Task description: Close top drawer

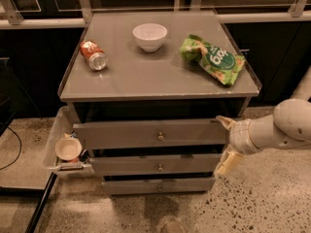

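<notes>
The top drawer (146, 134) of the grey cabinet stands pulled out, its flat grey front with a small round knob (160, 136) at centre. A dark gap shows between it and the cabinet top. My gripper (224, 142) is at the drawer front's right end, its pale fingers spread apart, one fingertip (222, 121) near the drawer's upper right corner and the other lower down beside the second drawer. It holds nothing.
On the cabinet top (155, 76) lie a red can (94, 55) on its side, a white bowl (150, 36) and a green chip bag (212, 58). Two narrower drawers (158, 167) sit below. A tray with a small bowl (68, 148) hangs at the left side.
</notes>
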Robot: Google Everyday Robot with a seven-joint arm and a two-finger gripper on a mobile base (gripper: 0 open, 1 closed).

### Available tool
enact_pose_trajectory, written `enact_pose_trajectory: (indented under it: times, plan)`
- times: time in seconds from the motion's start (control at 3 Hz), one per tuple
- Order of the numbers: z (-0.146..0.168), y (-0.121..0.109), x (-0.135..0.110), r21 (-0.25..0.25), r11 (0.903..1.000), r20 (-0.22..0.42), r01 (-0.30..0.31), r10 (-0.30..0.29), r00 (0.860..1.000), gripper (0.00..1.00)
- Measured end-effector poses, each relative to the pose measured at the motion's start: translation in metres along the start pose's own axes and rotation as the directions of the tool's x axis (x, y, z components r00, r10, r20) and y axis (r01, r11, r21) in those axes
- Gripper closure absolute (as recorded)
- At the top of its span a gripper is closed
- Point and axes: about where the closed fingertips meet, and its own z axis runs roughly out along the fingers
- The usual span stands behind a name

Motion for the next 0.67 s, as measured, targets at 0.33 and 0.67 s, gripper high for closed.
enact_pose_trajectory:
  times: [0.33,0.67]
  plan:
    - [-0.008,0.006,-0.006,-0.007,0.9997,-0.002,0.023,-0.023,1.0,0.0]
    - [-0.038,0.024,-0.013,-0.031,0.9983,-0.013,0.049,-0.05,0.999,0.0]
